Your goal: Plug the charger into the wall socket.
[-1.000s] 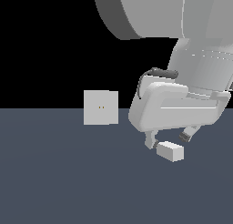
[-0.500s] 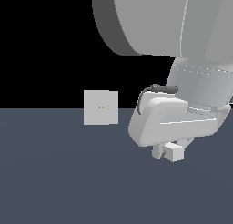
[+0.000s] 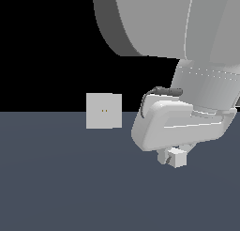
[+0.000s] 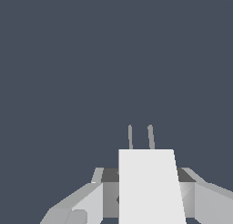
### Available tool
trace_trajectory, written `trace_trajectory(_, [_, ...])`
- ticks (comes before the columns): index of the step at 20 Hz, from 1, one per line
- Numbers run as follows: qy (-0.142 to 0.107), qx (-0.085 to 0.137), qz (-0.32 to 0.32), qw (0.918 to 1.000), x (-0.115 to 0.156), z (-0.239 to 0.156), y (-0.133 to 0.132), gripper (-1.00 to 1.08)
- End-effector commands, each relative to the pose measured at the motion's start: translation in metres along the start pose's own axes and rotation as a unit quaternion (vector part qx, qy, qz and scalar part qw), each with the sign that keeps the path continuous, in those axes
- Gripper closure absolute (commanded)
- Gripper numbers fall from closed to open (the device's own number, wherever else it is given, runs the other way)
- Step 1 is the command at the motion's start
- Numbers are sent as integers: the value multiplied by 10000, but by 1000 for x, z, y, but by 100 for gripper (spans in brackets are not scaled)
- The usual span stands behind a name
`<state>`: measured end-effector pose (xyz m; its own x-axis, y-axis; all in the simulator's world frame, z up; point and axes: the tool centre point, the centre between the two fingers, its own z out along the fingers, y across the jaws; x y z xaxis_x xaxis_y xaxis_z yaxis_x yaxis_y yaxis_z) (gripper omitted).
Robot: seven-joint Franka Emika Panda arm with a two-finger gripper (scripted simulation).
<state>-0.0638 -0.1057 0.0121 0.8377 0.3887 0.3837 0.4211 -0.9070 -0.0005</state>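
Note:
The charger (image 3: 177, 157) is a small off-white block lying on the dark floor, under the arm. In the wrist view the charger (image 4: 148, 186) sits between the two fingers, with its two thin prongs (image 4: 140, 137) pointing away. My gripper (image 3: 172, 157) has come down over it, and its fingers (image 4: 108, 191) press against the block's sides. The wall socket (image 3: 104, 111), a flat upright off-white plate with two tiny yellowish holes, stands apart towards the exterior view's left. It is out of the wrist view.
The large grey arm body (image 3: 183, 122) fills the upper part of the exterior view's right side. Dark grey floor (image 3: 70, 188) spreads around the socket and the charger.
My gripper has come down from above the charger until its fingers are on both sides of it, then closed in on it. The charger has turned and shifted slightly, and the socket has not moved.

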Motion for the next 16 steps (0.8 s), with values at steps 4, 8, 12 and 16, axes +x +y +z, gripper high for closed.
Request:
trace_trajectory(4, [4, -29, 62, 10000, 3, -2, -4, 108])
trace_trajectory(8, [8, -81, 184, 9998, 11, -6, -14, 108])
trace_trajectory(12, [15, -152, 354, 9993, 22, -12, -27, 108])
trace_trajectory(16, [25, -233, 552, 9982, 36, -18, -43, 108])
